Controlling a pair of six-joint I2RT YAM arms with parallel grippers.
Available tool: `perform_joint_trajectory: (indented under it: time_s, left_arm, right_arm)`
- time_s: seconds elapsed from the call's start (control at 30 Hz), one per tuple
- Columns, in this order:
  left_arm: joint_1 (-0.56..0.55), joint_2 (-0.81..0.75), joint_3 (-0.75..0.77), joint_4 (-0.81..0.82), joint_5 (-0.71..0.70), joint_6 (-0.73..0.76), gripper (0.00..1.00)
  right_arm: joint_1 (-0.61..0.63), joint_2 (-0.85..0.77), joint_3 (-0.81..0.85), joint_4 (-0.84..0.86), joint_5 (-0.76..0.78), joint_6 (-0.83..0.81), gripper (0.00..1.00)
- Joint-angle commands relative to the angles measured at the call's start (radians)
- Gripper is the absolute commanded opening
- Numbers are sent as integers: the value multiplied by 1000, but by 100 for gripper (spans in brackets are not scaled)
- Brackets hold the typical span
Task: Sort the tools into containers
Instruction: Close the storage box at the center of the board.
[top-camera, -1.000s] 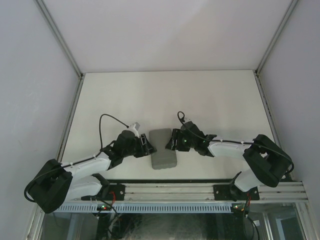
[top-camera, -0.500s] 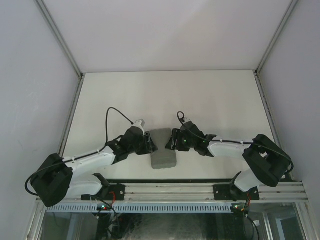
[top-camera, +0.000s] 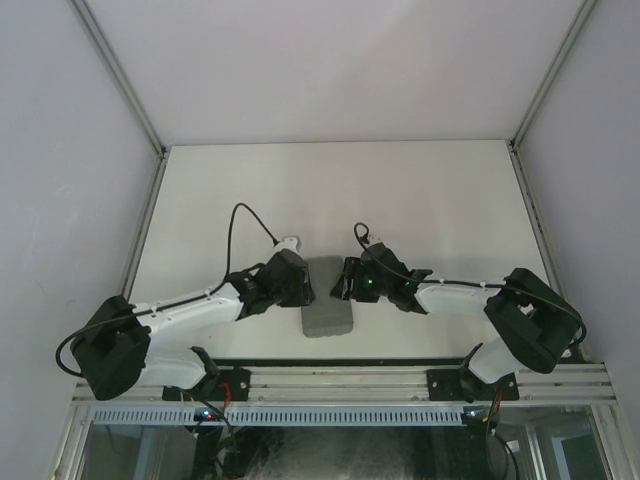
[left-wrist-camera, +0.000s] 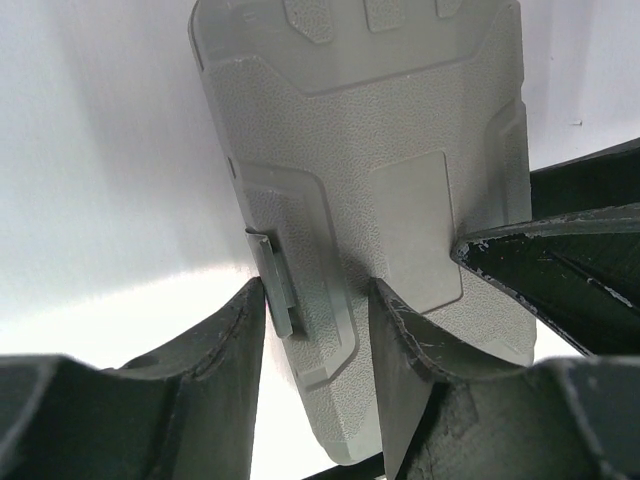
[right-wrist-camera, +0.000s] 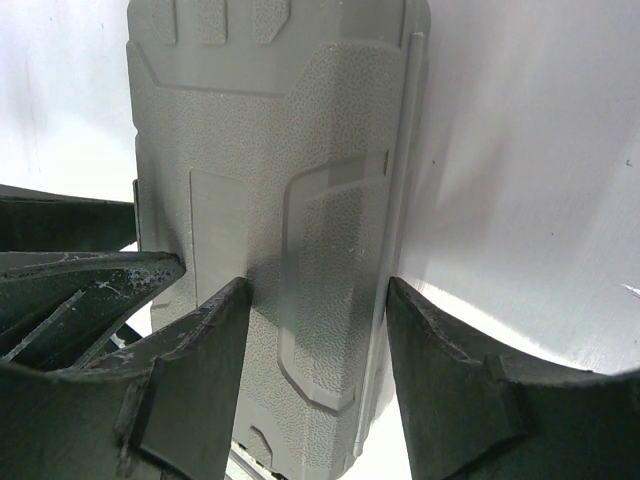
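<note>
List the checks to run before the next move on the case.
1. Case shut, flat on table: ok.
2. Left gripper open, latch between its fingers: ok.
3. Right gripper open, astride the opposite edge: ok.
4. Fingers touching case: cannot tell.
5. Tools inside case: cannot tell; none in view.
</note>
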Motion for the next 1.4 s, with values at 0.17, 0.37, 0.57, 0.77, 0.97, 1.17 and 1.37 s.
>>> perform_joint_trajectory:
  time_s: [0.17,0.37,0.57,0.77,0.97,1.17,1.37]
  left_arm:
    - [-56,98,94,-104,-47,59,33]
    - [-68,134,95,-88,-31,45,26]
    - [-69,131,69,-50,-12,24,22]
    - [-69,134,67,-25,38,10,14]
    - [-68,135,61,-12,56,11,5]
    - [-68,102,64,-1,56,47,5]
    - [-54,-45,122,-50,-24,158,32]
  right_arm:
    - [35,44,-16,-33,38,4,54]
    - [35,44,-30,-15,34,18,54]
    - [36,44,-34,-14,34,20,54]
    - [36,51,-34,-6,25,24,53]
    - [34,51,-35,-9,26,26,53]
    - [33,40,-34,-18,31,24,53]
    - [16,-34,-32,-34,39,3,56]
